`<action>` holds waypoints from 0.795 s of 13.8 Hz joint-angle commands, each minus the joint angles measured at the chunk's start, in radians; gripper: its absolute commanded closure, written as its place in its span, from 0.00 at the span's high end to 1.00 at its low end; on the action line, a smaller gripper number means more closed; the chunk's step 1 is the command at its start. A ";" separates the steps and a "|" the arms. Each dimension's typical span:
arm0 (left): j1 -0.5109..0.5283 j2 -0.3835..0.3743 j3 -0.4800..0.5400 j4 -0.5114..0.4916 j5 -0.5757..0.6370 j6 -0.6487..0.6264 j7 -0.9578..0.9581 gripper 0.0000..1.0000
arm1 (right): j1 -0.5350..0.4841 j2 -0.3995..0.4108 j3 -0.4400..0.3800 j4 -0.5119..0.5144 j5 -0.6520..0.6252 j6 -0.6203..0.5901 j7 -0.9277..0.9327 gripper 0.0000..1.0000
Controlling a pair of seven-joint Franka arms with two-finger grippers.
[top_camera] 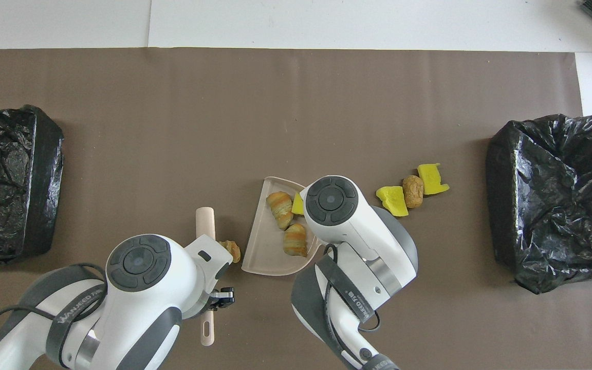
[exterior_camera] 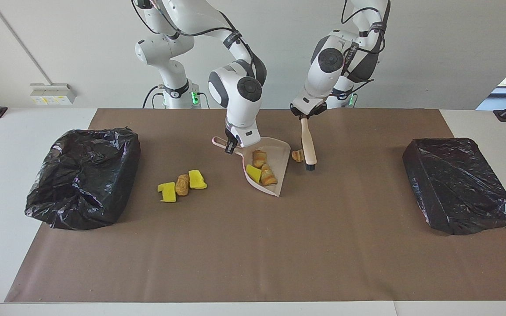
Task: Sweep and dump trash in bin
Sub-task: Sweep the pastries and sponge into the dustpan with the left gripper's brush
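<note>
My right gripper (exterior_camera: 230, 146) is shut on the handle of the pale pink dustpan (exterior_camera: 279, 154), whose open lip faces the left arm's end. In the pan lie two croissant pieces (top_camera: 280, 202) and a yellow sponge chunk (exterior_camera: 253, 172). My left gripper (exterior_camera: 306, 116) is shut on the wooden brush (exterior_camera: 308, 145), which hangs bristles-down beside one loose croissant (exterior_camera: 297, 155) on the mat. More trash lies toward the right arm's end: two yellow chunks (exterior_camera: 168, 192) (exterior_camera: 196, 179) with a bread piece (exterior_camera: 182, 184) between them. In the overhead view my right arm hides its gripper.
An open bin lined with a black bag (exterior_camera: 84, 175) stands at the right arm's end of the brown mat (exterior_camera: 253, 245). A second black-bagged bin (exterior_camera: 459, 184) stands at the left arm's end.
</note>
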State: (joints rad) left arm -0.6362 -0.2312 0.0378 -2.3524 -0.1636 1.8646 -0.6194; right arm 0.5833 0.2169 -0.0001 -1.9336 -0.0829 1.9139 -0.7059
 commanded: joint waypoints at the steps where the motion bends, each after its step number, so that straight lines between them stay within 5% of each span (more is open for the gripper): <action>1: 0.021 -0.068 -0.013 -0.076 0.019 0.002 -0.143 0.00 | -0.028 0.001 0.005 -0.008 -0.001 0.025 -0.092 0.00; 7: -0.055 0.005 -0.018 -0.145 0.003 0.185 -0.174 0.00 | -0.028 0.001 0.005 -0.010 0.000 0.020 -0.087 0.00; 11: -0.121 0.053 -0.019 -0.123 -0.118 0.347 -0.079 0.00 | -0.028 -0.001 0.005 -0.008 -0.001 0.013 -0.086 0.00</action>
State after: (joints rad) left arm -0.7133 -0.1954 0.0107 -2.4863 -0.2249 2.1504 -0.7545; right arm 0.5659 0.2213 -0.0013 -1.9358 -0.0830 1.9267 -0.7689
